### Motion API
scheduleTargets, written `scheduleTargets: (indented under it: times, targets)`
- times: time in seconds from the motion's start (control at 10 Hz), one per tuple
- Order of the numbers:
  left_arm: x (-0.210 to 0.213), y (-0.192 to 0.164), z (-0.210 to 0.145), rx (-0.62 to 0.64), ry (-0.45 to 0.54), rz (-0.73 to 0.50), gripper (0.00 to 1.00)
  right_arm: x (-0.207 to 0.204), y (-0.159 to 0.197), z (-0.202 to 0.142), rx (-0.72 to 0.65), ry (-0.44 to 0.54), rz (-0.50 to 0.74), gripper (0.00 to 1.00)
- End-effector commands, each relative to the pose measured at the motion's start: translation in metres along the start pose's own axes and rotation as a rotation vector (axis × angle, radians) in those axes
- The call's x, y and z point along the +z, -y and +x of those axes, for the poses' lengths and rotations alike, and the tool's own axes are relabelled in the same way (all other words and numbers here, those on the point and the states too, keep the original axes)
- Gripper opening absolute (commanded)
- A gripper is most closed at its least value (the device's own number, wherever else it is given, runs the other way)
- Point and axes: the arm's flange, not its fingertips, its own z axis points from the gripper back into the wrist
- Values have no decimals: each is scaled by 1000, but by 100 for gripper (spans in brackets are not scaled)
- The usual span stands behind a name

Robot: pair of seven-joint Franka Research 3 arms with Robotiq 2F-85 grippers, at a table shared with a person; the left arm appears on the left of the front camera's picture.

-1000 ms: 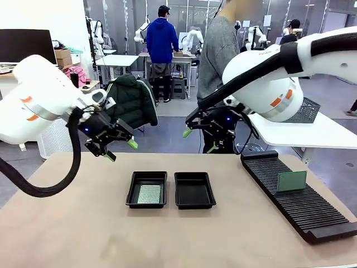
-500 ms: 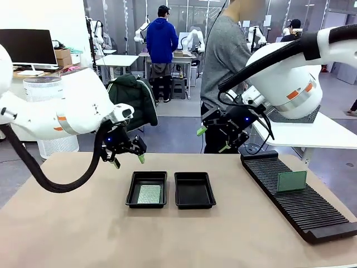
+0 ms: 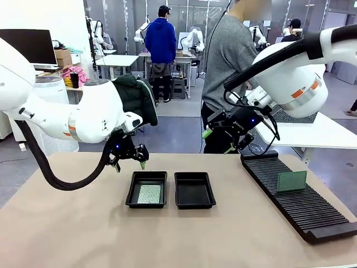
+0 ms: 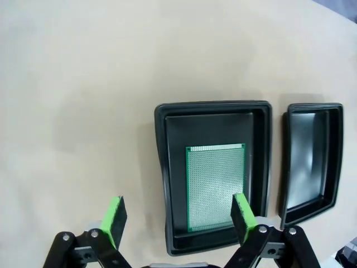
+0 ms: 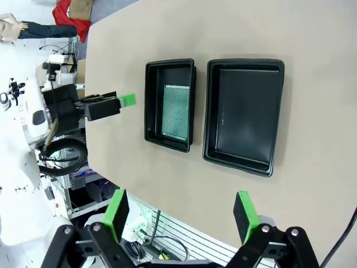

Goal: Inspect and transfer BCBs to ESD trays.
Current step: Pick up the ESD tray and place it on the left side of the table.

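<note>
Left gripper (image 4: 178,220), jaws spread and empty, has swung in over the last second and now hangs over the first ESD tray (image 4: 160,167). One BCB (image 4: 215,187) lies flat there, just ahead of the fingertips: pale green, finely dotted, square to the walls. Just beyond sits the second ESD tray (image 4: 285,162), bare. Right gripper (image 3: 220,140), also released, has drifted toward the rack (image 3: 312,215), where a second BCB (image 3: 292,181) stands upright, likely the next transfer.
</note>
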Motion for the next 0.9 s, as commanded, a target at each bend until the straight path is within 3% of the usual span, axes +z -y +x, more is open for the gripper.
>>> scheduleTargets:
  times: [0.0, 0.8]
  targets:
    - [-18, 9, 5, 17, 2, 51, 100, 0, -3, -1, -12, 13, 0, 100]
    - [-49, 8, -4, -12, -39, 153, 98, 0, -3, -1, -12, 13, 0, 100]
